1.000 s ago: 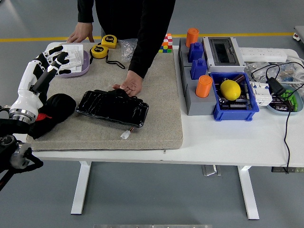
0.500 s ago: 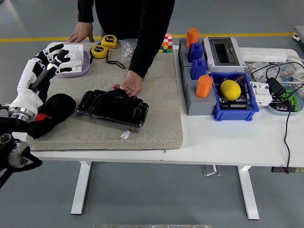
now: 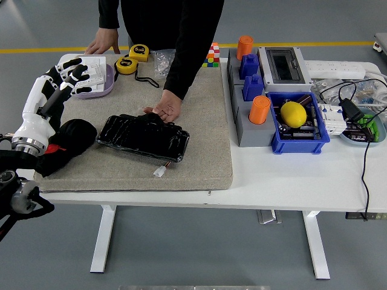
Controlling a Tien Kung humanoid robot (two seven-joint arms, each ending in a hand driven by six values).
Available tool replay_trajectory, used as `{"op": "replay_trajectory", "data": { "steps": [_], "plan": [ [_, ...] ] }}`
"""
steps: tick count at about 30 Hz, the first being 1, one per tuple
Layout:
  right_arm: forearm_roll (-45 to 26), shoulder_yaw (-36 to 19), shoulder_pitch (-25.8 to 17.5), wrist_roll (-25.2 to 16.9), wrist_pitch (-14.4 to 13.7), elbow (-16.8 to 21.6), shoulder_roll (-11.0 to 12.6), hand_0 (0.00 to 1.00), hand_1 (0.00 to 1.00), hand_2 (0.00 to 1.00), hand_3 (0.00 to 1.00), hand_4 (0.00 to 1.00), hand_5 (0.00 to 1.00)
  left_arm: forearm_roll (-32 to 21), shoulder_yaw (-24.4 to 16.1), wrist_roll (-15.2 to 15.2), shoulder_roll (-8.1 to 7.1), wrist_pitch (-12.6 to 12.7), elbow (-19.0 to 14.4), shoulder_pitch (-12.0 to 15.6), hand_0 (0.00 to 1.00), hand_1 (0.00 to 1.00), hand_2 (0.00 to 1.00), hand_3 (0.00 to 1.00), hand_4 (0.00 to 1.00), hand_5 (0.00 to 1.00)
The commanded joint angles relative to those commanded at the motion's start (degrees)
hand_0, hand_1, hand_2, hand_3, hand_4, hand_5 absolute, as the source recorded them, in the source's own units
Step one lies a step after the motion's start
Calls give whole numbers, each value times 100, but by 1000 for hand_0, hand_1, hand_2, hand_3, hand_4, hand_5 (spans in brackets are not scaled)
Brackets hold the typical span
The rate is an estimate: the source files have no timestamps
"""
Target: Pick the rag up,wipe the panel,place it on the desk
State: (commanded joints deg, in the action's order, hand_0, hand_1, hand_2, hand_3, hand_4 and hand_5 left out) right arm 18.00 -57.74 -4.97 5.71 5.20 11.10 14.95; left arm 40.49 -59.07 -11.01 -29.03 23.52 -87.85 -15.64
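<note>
Rag: a black rag (image 3: 63, 145) with a bit of red at its lower left lies bunched on the left edge of the grey mat (image 3: 199, 145), at the left middle of the frame, just left of the panel.
Rag and fingers: the left hand (image 3: 57, 84) is above and behind the rag in the picture; its fingertips point toward the upper right, away from the rag, and hold nothing. Whether the forearm touches the rag cannot be told.
Left hand pose: the white and black forearm rises from the lower left edge and slants up to the right; the fingers (image 3: 75, 71) are loosely spread and slightly bent, over the near rim of a lilac tray (image 3: 103, 89).
Right hand: not in the frame.
Panel: a glossy black panel (image 3: 143, 137) lies flat on the mat, centre left, tilted down to the right, with a small white connector (image 3: 159, 171) just below its lower right edge.
Person: stands at the top of the frame in black sleeves; one hand (image 3: 166, 109) rests on the panel's far edge, the other hand (image 3: 101, 46) lies flat on the table at upper left.
Writing: two yellow tape measures (image 3: 133, 58) carry dark print too small to read; no other label is legible.
Right side: a blue bin (image 3: 299, 140) holds a lemon (image 3: 293, 113).
</note>
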Motion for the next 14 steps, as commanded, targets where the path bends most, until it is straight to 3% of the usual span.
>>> {"op": "replay_trajectory", "data": {
  "steps": [14],
  "plan": [
    [-35, 14, 2, -1, -8, 1, 2, 738, 670, 696, 609, 998, 540, -53, 27, -46, 2, -26, 72, -11, 546, 711, 724, 712, 901, 513]
  ]
}}
